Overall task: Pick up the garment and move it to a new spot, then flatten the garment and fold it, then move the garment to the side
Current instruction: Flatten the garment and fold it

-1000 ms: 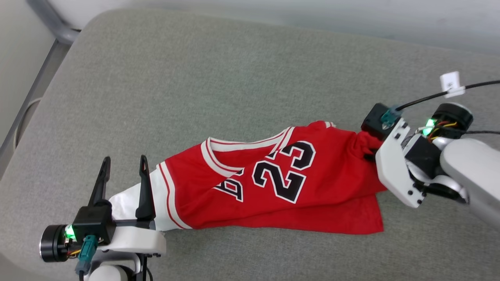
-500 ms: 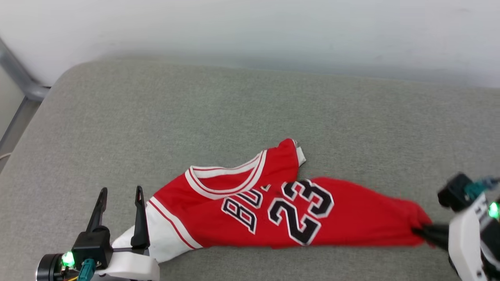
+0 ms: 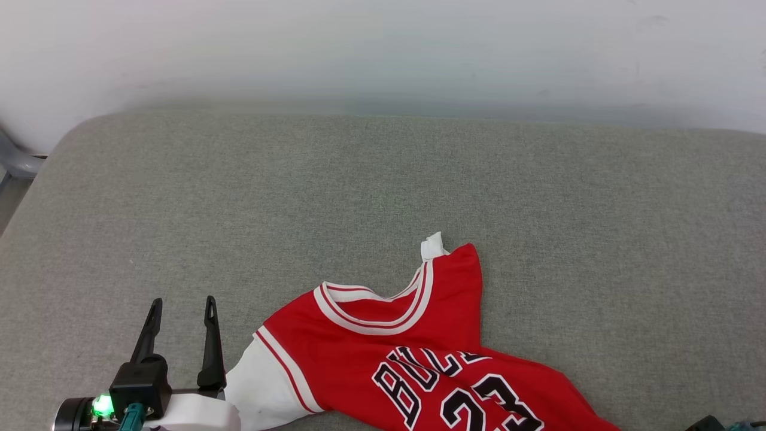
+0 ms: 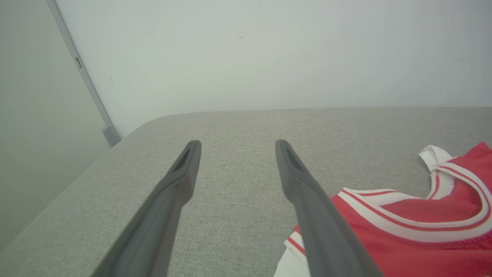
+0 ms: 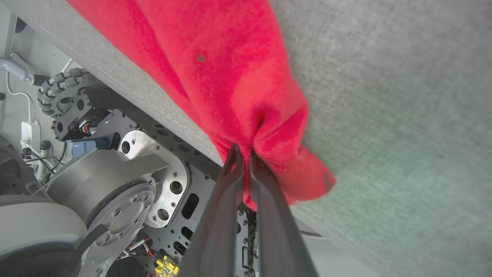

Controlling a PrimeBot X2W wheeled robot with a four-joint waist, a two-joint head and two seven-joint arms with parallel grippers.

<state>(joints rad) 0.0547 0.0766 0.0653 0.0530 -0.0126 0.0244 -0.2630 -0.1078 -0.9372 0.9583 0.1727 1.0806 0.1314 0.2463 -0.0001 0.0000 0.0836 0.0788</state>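
Two tools are in play, and only one carries load. The right tool [image 5: 244,151] is clenched on a bunched fold of red cloth at the lower end of the garment [image 3: 383,323]. The left tool [image 3: 183,300] is released, jaws wide and empty, hovering above the cushion [image 3: 239,179] with one finger just beside the white sleeve [image 3: 257,383]. The garment lies face up on the near part of the grey cushion, collar [image 3: 374,311] toward the wall and chest print readable. Its lower end is drawn across the cushion's near edge, where the right tool grips it. The step in hand appears to be the flattening. To do it well, lift the gripped end high enough that the cloth clears the cushion, since dragging is likely to roll the sleeves under. Carry it inward, away from the edge, so no part hangs toward the robot's base [image 5: 115,173]. Keep the collar end down, then lay the rest out under light tension. Hold the left tool clear until the cloth rests, then apply it to the sleeve.
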